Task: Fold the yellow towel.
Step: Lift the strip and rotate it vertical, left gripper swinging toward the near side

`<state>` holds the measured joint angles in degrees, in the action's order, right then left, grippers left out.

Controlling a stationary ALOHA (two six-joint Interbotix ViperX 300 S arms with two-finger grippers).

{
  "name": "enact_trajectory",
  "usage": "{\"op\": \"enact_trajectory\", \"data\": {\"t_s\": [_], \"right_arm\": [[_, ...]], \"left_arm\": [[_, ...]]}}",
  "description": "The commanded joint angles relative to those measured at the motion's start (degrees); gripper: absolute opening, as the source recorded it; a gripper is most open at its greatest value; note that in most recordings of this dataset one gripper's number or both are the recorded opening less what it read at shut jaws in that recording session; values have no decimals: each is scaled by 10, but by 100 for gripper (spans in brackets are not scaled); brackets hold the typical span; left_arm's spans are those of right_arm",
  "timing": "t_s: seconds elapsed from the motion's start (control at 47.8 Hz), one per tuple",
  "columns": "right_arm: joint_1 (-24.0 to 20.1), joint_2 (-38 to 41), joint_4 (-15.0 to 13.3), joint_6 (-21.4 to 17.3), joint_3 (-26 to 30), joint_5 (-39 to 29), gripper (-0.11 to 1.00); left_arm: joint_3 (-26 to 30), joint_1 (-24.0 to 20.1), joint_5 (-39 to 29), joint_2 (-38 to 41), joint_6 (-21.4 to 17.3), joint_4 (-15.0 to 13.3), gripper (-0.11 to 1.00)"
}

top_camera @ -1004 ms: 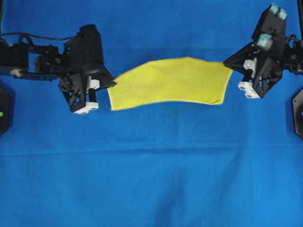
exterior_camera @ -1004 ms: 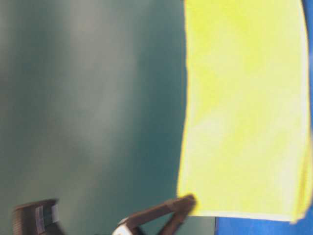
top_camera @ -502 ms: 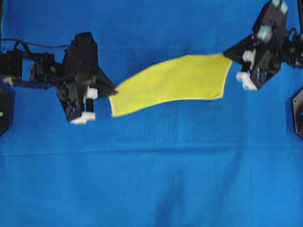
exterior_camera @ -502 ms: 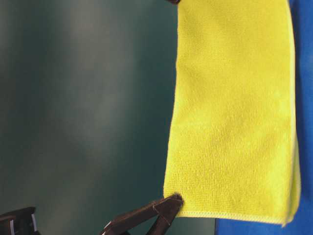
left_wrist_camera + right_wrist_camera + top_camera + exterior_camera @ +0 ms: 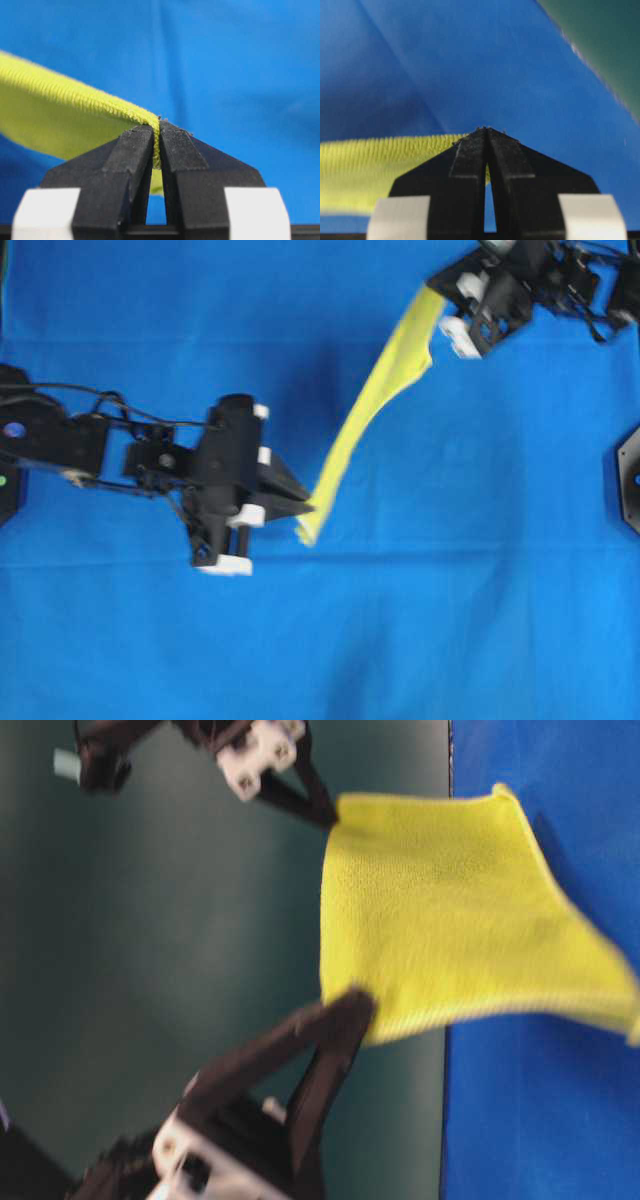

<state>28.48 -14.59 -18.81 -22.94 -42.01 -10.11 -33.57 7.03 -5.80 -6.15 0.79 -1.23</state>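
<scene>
Overhead view: the yellow towel (image 5: 375,405) hangs as a narrow diagonal band from upper right to centre, clear of the blue table cover (image 5: 450,620). The left gripper (image 5: 303,506), at centre, is clamped on its lower corner; the right gripper (image 5: 432,287), at upper right, is clamped on the upper corner.

Table-level view: the towel (image 5: 440,945) spreads in the air between both grippers, against a dark green backdrop (image 5: 150,940) on the left.

Left wrist view: black fingers (image 5: 132,150) pinch the stitched hem (image 5: 75,92).

Right wrist view: jaws pressed together on the towel edge (image 5: 385,155).

Step, as judged: carrying the lifted, already doubled towel. The next move likely calls for lowering it flat, keeping the corners aligned.
</scene>
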Motion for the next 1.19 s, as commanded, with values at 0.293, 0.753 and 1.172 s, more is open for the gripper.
{"op": "enact_trajectory", "data": {"t_s": [0.293,0.753,1.172], "right_arm": [[10,69,-25,2,98,4,0],[18,34,-25,1,56,3,0],[46,-112,-30,3,-71,-44,0]], "left_arm": [[88,25,8,57,-3,1,2],[137,23,18,105,-5,3,2],[333,23,21,265,-73,2,2]]}}
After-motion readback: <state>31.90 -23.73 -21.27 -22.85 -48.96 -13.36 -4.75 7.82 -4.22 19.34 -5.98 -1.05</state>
